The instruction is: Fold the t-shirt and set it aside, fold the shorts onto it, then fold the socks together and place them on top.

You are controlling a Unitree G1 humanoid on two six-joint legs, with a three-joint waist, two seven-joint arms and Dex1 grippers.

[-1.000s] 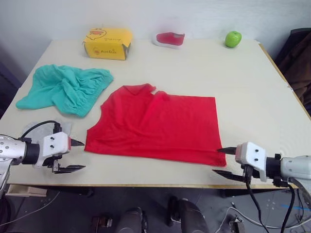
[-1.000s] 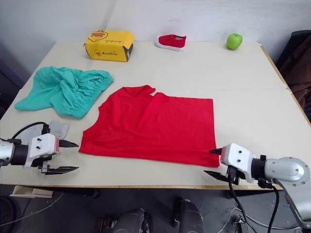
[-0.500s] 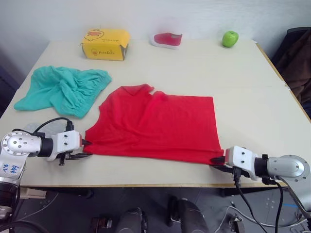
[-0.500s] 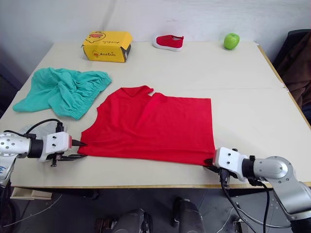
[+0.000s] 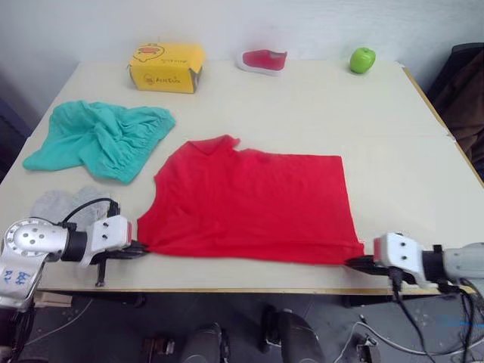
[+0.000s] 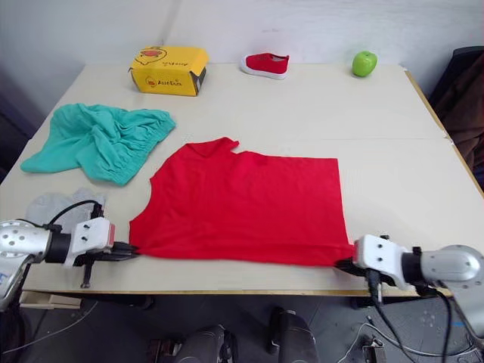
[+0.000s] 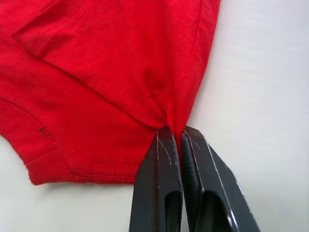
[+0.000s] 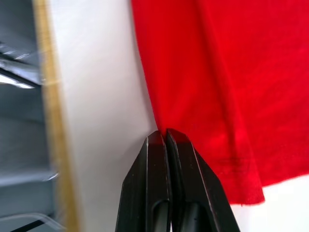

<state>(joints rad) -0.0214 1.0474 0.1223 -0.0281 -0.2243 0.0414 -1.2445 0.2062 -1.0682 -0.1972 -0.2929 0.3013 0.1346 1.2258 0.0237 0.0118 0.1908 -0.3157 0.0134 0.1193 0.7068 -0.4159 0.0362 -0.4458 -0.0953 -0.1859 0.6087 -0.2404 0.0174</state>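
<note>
1. Red t-shirt (image 5: 249,200) spread flat in the middle of the pale worktop (image 5: 393,136), folded in half, collar toward the left side.
2. Left gripper (image 5: 140,248) at the near left corner of the t-shirt, fingers (image 7: 161,159) squeezed tight on a pinch of red cloth.
3. Right gripper (image 5: 361,261) at the near right corner of the t-shirt, fingers (image 8: 157,150) pressed together on the red edge, close to the front rim of the worktop.
4. Teal-green shorts (image 5: 102,138) lying crumpled on the left side of the worktop, apart from the t-shirt.
5. Grey socks (image 5: 64,204) lying side by side near the left front edge, between the shorts and the left gripper.
6. Yellow box (image 5: 166,66) at the far side, behind the shorts.
7. Little red-and-white shoe (image 5: 263,60) at the far edge, just right of the box.
8. Green apple (image 5: 362,60) at the far right of the worktop, well apart from the clothes.
</note>
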